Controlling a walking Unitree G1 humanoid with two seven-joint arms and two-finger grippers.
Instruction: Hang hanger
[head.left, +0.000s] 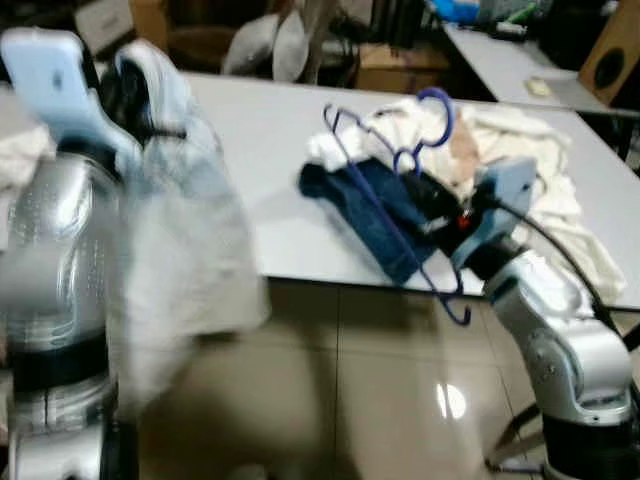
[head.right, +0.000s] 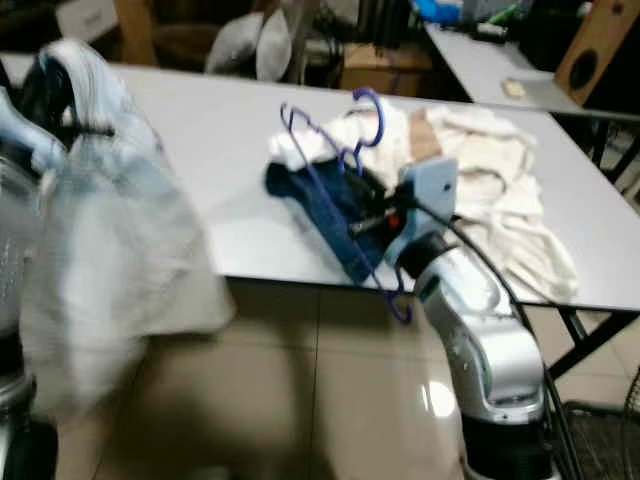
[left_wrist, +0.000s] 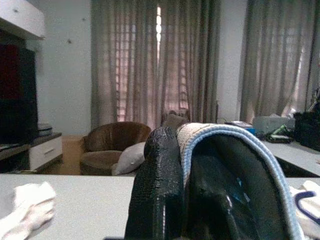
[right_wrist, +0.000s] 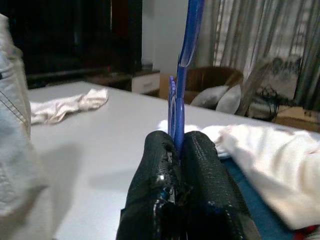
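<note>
Right gripper (right_wrist: 176, 150): pinching blue plastic hanger (head.left: 385, 190) above grey table (head.left: 260, 160).
Left gripper (left_wrist: 182, 165): clamping pale denim garment (head.left: 175, 230).
Writing: none legible.

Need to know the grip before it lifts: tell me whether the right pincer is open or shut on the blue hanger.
Shut. The right pincer has both black fingers pressed against the blue hanger, whose wire rises from between them.
</note>
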